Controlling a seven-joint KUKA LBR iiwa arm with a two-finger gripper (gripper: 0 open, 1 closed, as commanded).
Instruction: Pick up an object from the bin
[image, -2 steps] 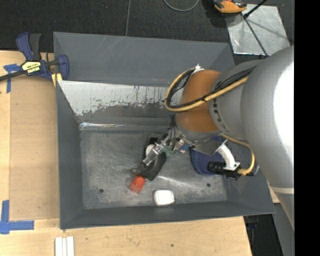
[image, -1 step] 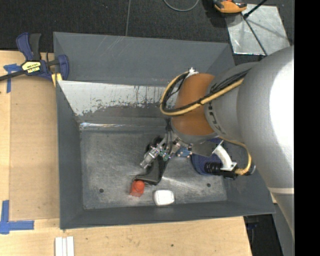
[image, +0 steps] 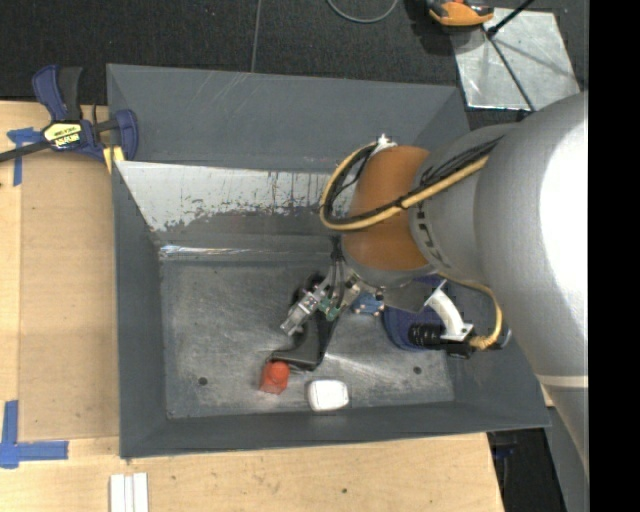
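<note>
So, going from the left side of the bin (image: 215, 310): most of the floor on that side is bare. The first thing you hit is a small red piece (image: 274, 377) near the bottom edge, a bit left of the middle. It's touching, or just about touching, the low end of a black bar (image: 303, 350). The bar's long axis runs diagonally, from the red piece up and to the right, and its top end sits under the gripper (image: 312, 308).

The gripper is roughly mid-floor and low over the bin. I honestly can't tell how far open it is, or whether it has hold of anything; the metal bits blur together with the top of the bar.

Just right of the red piece, hard against the bottom edge, is a white rounded block (image: 327, 395). It lies below the gripper and clear of it. Further right, toward the right wall, is a blue thing (image: 402, 327) tucked partly under the arm.

My guess is the bar is the closest candidate, so a grab would need to close across that diagonal, not along it.
</note>
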